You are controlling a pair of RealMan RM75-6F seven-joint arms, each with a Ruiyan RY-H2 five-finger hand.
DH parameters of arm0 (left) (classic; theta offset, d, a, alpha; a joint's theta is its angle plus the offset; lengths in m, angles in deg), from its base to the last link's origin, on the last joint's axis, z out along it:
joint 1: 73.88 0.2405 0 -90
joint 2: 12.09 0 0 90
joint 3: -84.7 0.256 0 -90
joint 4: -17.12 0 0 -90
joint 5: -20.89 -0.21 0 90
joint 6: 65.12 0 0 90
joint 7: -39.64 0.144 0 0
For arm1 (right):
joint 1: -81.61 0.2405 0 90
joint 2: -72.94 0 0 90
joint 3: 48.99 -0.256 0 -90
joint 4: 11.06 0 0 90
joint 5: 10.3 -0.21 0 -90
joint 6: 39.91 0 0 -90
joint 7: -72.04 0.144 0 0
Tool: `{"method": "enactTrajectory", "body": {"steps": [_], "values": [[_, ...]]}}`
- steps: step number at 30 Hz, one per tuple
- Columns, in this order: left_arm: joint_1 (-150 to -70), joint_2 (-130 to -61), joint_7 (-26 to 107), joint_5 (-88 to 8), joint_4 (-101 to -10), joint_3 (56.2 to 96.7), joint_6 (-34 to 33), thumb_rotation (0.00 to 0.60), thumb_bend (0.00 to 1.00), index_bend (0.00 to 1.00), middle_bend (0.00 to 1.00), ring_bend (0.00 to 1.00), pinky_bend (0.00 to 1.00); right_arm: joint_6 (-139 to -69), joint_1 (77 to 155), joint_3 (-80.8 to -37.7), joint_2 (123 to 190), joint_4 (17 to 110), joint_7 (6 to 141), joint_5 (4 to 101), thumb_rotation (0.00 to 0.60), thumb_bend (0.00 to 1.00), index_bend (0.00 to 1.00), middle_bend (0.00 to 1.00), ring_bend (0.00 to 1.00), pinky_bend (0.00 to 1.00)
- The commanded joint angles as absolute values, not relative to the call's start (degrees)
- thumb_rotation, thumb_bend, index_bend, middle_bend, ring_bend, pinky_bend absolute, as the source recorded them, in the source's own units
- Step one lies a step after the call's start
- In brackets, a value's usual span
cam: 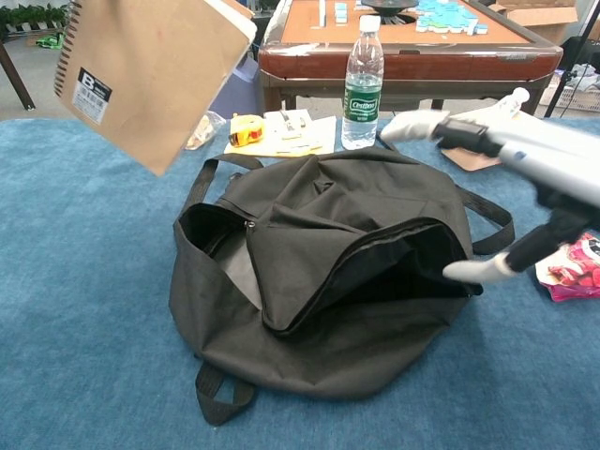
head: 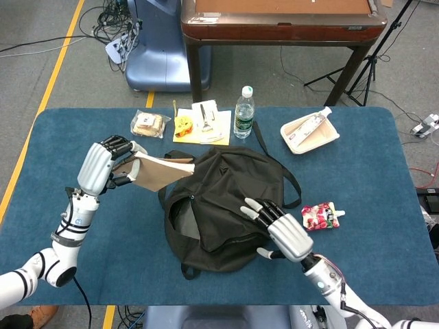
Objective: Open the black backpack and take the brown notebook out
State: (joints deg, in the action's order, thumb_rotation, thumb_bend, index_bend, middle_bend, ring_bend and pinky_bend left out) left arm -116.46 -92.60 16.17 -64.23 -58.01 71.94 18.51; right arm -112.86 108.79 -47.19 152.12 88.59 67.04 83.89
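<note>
Head view: brown notebook [head: 159,173] is out of the black backpack [head: 226,205], gripped by the left hand [head: 103,164] and held in the air over the table's left part, just beside the bag. Backpack lies unzipped, mouth gaping, interior dark. Right hand [head: 285,229] hovers over the bag's right side, fingers spread, holding nothing. Water bottle [head: 243,113] and tray [head: 309,133] stand behind; blue table [head: 384,260] bare toward the near corners.

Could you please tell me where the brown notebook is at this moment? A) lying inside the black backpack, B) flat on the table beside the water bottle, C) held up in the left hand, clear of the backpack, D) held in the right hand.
C: the left hand holds the brown notebook up in the air, left of the open black backpack, while the right hand holds nothing.
</note>
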Motion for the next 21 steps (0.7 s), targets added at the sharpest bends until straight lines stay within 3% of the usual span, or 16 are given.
{"method": "enactTrajectory", "body": {"steps": [1,6,12,16,19,21], "values": [[-118.19,-95.37,18.87,-62.47,-54.49,70.02,16.21,0.6,0.5,0.63,0.66,0.49,0.4,-116.45,106.97,-47.48,149.18,90.32,68.76,85.48,0.6,0.0,0.0,0.0,0.0,0.11],[-119.98,-99.85,23.48,-61.37,-48.21,69.22,14.27,0.6,0.5,0.6,0.66,0.49,0.4,-120.1,105.0,-49.14,146.03,91.05,70.75,84.53,0.6,0.0,0.0,0.0,0.0,0.11],[-119.03,-103.14,28.99,-62.97,-45.96,73.69,11.77,0.6,0.49,0.57,0.63,0.49,0.4,-122.31,103.22,-50.41,143.86,90.41,73.19,83.23,0.6,0.0,0.0,0.0,0.0,0.11],[-117.77,-99.71,37.11,-62.19,-52.81,77.83,5.39,0.6,0.49,0.55,0.62,0.49,0.4,-122.42,102.62,-51.29,143.0,89.89,73.88,81.98,0.6,0.0,0.0,0.0,0.0,0.11],[-117.21,-93.67,44.1,-56.81,-64.38,78.83,-1.69,0.6,0.46,0.41,0.53,0.48,0.4,-122.29,102.29,-51.86,142.42,89.77,74.09,81.13,0.6,0.0,0.0,0.0,0.0,0.11],[-116.93,-90.49,47.29,-53.33,-70.48,78.72,-4.23,0.6,0.36,0.26,0.43,0.42,0.39,-122.25,102.02,-52.08,142.16,89.71,74.2,80.65,0.6,0.0,0.0,0.0,0.0,0.11]]}}
